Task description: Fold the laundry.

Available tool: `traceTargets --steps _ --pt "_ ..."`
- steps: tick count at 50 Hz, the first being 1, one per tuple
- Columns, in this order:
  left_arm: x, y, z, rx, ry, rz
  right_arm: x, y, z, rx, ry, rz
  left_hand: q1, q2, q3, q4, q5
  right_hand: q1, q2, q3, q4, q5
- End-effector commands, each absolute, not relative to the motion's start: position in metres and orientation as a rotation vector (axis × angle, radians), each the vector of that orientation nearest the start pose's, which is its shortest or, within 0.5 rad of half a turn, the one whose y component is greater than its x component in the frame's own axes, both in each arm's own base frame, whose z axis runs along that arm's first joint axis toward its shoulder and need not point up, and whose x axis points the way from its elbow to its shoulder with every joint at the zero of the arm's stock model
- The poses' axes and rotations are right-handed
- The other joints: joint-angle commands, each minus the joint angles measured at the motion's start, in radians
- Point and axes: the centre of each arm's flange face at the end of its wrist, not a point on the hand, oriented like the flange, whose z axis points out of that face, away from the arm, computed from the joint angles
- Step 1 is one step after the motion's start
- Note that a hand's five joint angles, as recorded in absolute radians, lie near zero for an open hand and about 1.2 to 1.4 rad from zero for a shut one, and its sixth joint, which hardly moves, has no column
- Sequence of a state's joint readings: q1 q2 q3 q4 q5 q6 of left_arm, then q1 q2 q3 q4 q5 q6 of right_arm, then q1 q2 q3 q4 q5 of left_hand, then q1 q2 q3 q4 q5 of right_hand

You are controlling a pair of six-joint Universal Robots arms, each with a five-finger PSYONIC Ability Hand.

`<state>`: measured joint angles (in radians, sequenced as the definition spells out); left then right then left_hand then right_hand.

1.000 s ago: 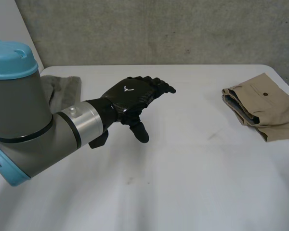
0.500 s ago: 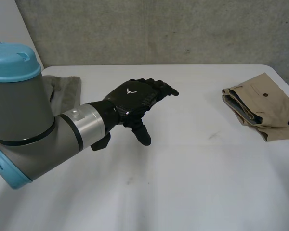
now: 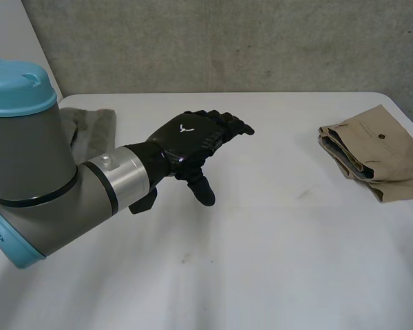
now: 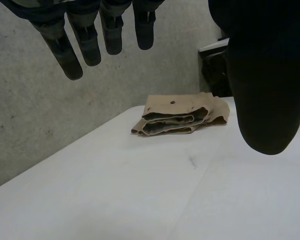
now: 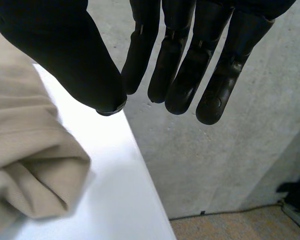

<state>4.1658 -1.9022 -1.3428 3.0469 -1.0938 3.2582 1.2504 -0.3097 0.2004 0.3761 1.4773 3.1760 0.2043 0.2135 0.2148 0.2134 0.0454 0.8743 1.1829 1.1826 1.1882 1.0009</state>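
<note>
1. The left hand (image 3: 190, 139) hovers above the middle of the table, palm down. Its fingers are straight and spread a little, its thumb hangs downward, and it holds nothing.
2. The right hand (image 5: 181, 49) is open too (straight fingers, thumb apart from them) and grips nothing. It is at the table's edge, just beside the folded tan garment (image 3: 372, 152).
3. That garment lies in a layered stack at the far right of the table, well apart from the left hand.
4. A grey-green cloth (image 3: 91, 126) lies at the far left, partly hidden behind the left arm (image 3: 38, 172).
5. The white table (image 3: 275, 261) has a few faint dark marks. A grey concrete wall (image 3: 227, 45) stands behind it, and the floor (image 5: 230, 220) shows beyond the right edge.
6. In the left wrist view a dark shape (image 4: 216, 70) stands behind the garment, too dim to identify.
</note>
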Motion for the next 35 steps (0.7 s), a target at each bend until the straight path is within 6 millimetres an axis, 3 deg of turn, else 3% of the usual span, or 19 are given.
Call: traceTargets --steps 1,2,5,8,11,16,19,21,23,24,26,28,31,35 --pt "-0.333 -0.213 0.261 -1.021 -1.738 1.496 -0.034 -0.515 0.137 0.342 2.602 -1.834 -0.008 -0.018 -0.019 -0.018 -0.024 0.522 0.213 0.214 0.208 0.221" --pt "-0.334 -0.213 0.261 -1.022 -1.736 1.497 -0.030 -0.513 0.140 0.305 2.594 -1.816 -0.008 -0.018 -0.019 -0.018 -0.024 0.424 0.116 0.116 0.110 0.123" --pt "-0.333 -0.212 0.262 -1.020 -1.736 1.502 -0.026 -0.508 0.147 0.256 2.575 -1.779 -0.011 -0.021 -0.022 -0.020 -0.027 -0.700 -1.008 -1.008 -1.014 -1.001" --pt "-0.332 -0.214 0.266 -1.014 -1.731 1.522 -0.016 -0.504 0.163 0.193 2.538 -1.797 -0.017 -0.026 -0.028 -0.026 -0.033 -0.700 -1.008 -1.008 -1.014 -1.001" --pt "-0.330 -0.217 0.270 -1.006 -1.725 1.550 0.004 -0.499 0.194 0.080 2.470 -1.878 -0.017 -0.026 -0.028 -0.026 -0.033 -0.700 -1.008 -1.008 -1.014 -1.001" --pt "-0.320 -0.229 0.281 -0.951 -1.740 1.656 0.081 -0.478 0.242 -0.217 2.273 -2.043 -0.023 -0.032 -0.034 -0.032 -0.039 -0.700 -1.008 -1.008 -1.014 -1.001" --pt "-0.307 -0.247 0.285 -0.876 -1.794 1.751 0.111 -0.464 0.253 -0.322 2.195 -2.094 -0.026 -0.035 -0.037 -0.035 -0.042 -0.700 -1.008 -1.008 -1.014 -1.001" --pt "-0.299 -0.257 0.287 -0.827 -1.823 1.816 0.150 -0.442 0.265 -0.459 2.088 -2.143 -0.026 -0.035 -0.037 -0.035 -0.042 -0.700 -1.008 -1.008 -1.014 -1.001" --pt "-0.293 -0.265 0.290 -0.788 -1.837 1.869 0.176 -0.424 0.269 -0.552 2.018 -2.167 -0.029 -0.038 -0.040 -0.038 -0.045 -0.700 -1.008 -1.008 -1.014 -1.001" --pt "-0.285 -0.274 0.293 -0.758 -1.850 1.929 0.199 -0.406 0.270 -0.645 1.953 -2.185 -0.029 -0.038 -0.040 -0.038 -0.045 -0.700 -1.008 -1.008 -1.014 -1.001" --pt "-0.276 -0.286 0.294 -0.719 -1.866 1.979 0.219 -0.388 0.267 -0.731 1.906 -2.191 -0.029 -0.038 -0.040 -0.038 -0.045 -0.700 -1.008 -1.008 -1.014 -1.001" --pt "-0.257 -0.306 0.297 -0.656 -1.889 2.053 0.248 -0.356 0.260 -0.868 1.826 -2.193 -0.029 -0.038 -0.040 -0.038 -0.045 -0.700 -1.008 -1.008 -1.014 -1.001" --pt "-0.238 -0.324 0.296 -0.606 -1.921 2.103 0.276 -0.321 0.254 -1.012 1.733 -2.196 -0.029 -0.038 -0.040 -0.038 -0.045 -0.700 -1.008 -1.008 -1.014 -1.001" --pt "-0.215 -0.347 0.284 -0.549 -1.997 2.118 0.291 -0.298 0.244 -1.086 1.731 -2.160 -0.026 -0.035 -0.037 -0.035 -0.042 -0.700 -1.008 -1.008 -1.014 -1.001"
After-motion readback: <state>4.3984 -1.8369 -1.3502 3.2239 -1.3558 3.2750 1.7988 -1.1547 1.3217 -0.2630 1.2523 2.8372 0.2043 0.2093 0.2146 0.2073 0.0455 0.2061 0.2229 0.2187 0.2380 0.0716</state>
